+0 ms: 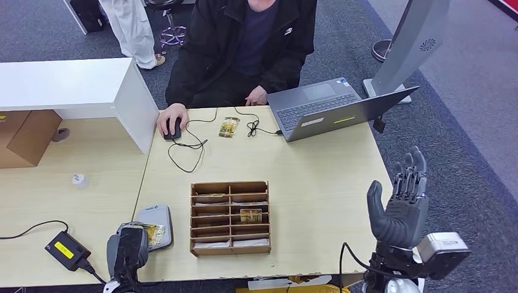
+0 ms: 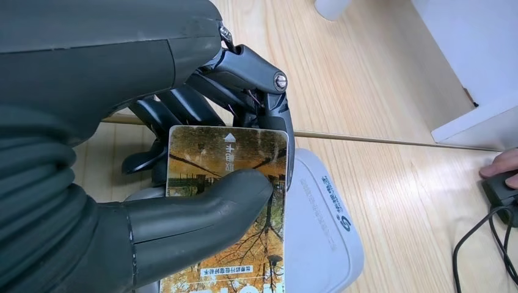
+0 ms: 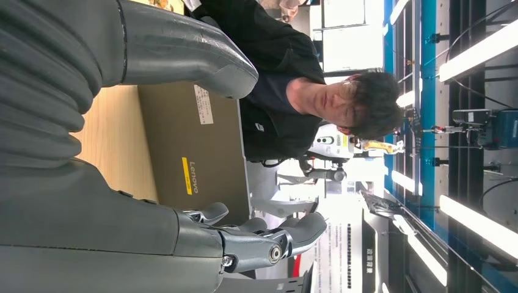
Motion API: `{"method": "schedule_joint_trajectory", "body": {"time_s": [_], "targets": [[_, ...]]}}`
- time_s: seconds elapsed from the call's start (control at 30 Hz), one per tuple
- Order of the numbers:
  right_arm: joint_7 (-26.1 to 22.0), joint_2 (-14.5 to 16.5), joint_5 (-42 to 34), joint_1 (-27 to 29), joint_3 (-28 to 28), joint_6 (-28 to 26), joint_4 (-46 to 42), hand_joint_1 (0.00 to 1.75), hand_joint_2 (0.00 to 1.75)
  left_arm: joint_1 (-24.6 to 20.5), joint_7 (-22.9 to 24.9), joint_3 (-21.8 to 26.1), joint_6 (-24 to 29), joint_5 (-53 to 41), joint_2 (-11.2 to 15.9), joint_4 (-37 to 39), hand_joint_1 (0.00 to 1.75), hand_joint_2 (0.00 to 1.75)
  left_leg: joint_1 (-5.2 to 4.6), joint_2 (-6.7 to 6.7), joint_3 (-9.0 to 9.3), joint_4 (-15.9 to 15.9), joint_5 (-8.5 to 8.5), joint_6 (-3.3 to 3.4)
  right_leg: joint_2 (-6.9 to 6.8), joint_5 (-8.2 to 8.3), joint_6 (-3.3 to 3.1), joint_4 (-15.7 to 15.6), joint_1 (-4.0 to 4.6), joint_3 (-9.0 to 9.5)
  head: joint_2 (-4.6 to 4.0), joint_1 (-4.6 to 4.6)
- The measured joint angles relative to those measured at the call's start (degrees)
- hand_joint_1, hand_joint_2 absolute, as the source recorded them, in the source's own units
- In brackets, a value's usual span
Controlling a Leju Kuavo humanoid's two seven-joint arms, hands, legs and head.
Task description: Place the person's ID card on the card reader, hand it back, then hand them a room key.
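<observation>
Left wrist view: left robot hand (image 2: 183,201) pinches ID card (image 2: 244,183) | over card reader (image 2: 324,238)

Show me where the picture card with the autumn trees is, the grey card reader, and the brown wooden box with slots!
Autumn-tree picture card (image 2: 241,155), left wrist view, its upper printed face.
Grey card reader (image 2: 321,229), left wrist view, its bare top surface.
Brown wooden slotted box (image 1: 230,185), head view, its far rim.

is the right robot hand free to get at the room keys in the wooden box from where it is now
Probably yes: the right robot hand is open, empty and raised off the table's right edge, with bare tabletop between it and the wooden box.
</observation>
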Motion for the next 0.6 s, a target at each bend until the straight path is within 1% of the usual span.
{"method": "schedule_joint_trajectory", "body": {"time_s": [0.2,0.43,0.6], "targets": [[0.1,0.0,0.1,0.0,0.0,0.3,0.0,0.0,1.75,0.0,-0.3,-0.1,-0.8,0.5,0.0,0.0,1.75,1.75,0.0,0.0,0.03,0.0,0.0,0.0,0.0,0.0,0.0,0.0,0.0,0.03,0.0,-0.01],[-0.1,0.0,0.7,-0.1,0.0,-0.3,0.0,0.0,1.75,0.2,-4.1,-0.1,-8.1,10.3,0.0,-0.8,1.75,1.75,0.0,-0.02,0.02,0.0,0.01,0.0,-0.02,0.0,0.0,0.0,0.0,0.05,0.0,0.01],[-0.3,0.0,0.7,-0.1,0.0,-0.5,0.0,0.0,1.75,1.3,-6.1,-1.5,-11.9,16.2,0.3,-6.0,1.75,1.75,0.0,-0.02,0.01,0.0,0.01,0.01,-0.02,0.0,0.0,0.0,0.0,0.02,0.0,0.0]]}}
